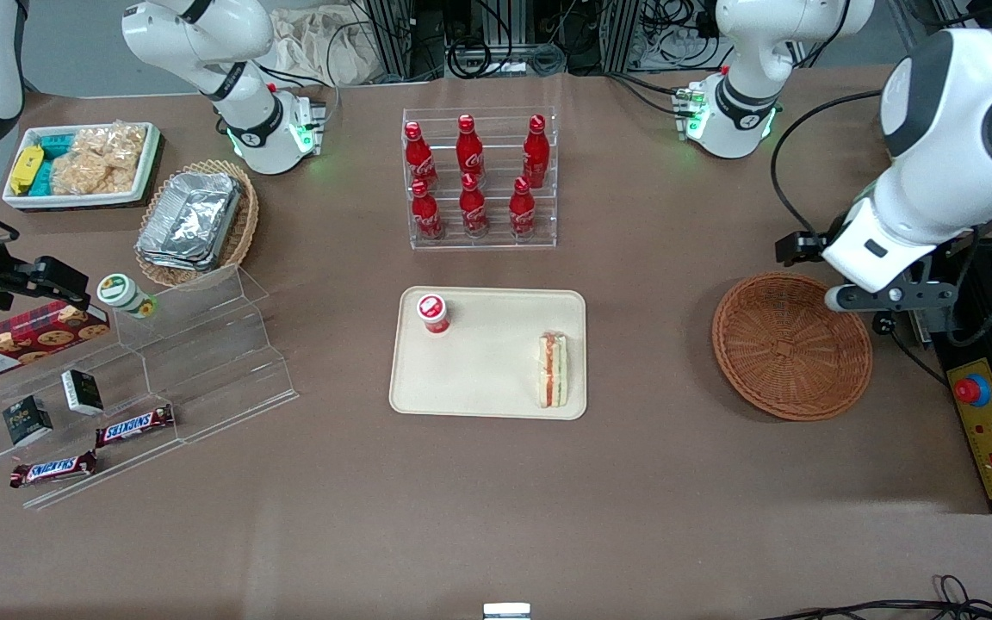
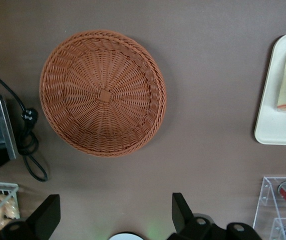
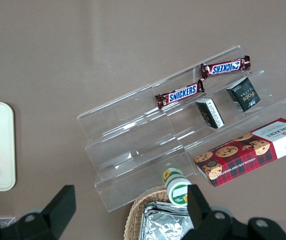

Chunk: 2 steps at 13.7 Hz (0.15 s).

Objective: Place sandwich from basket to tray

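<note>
The sandwich stands on edge on the tray, along the tray edge that faces the working arm's end of the bench. A small red-capped cup stands on the same tray, at the corner toward the parked arm and farther from the front camera, well apart from the sandwich. The basket sits near the working arm's end of the bench with nothing in it, and bare bench surface separates it from the tray. The tool hangs above the bench just beside the basket, on the side farther from the front camera, its fingers spread wide and holding nothing. A clear rack of red bottles stands farther from the front camera than the tray. Toward the parked arm's end are a clear stepped stand carrying chocolate bars, and an oval basket of foil containers.
</note>
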{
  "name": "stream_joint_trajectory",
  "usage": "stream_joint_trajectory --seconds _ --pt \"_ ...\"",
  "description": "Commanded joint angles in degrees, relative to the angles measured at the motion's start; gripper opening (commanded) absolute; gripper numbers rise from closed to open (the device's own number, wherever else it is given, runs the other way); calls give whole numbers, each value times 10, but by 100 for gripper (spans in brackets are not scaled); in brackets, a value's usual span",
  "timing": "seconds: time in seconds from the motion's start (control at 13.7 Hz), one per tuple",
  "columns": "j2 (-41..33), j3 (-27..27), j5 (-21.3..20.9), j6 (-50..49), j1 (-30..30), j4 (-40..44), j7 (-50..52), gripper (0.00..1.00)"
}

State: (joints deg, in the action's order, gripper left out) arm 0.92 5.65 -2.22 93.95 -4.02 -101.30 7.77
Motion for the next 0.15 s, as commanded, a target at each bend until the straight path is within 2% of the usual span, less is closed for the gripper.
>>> stream_joint_trajectory --seconds 0.0,0.07 --pt "32 2 -2 -14 2 59 -21 100" --pt "54 4 -2 -28 4 89 -21 100"
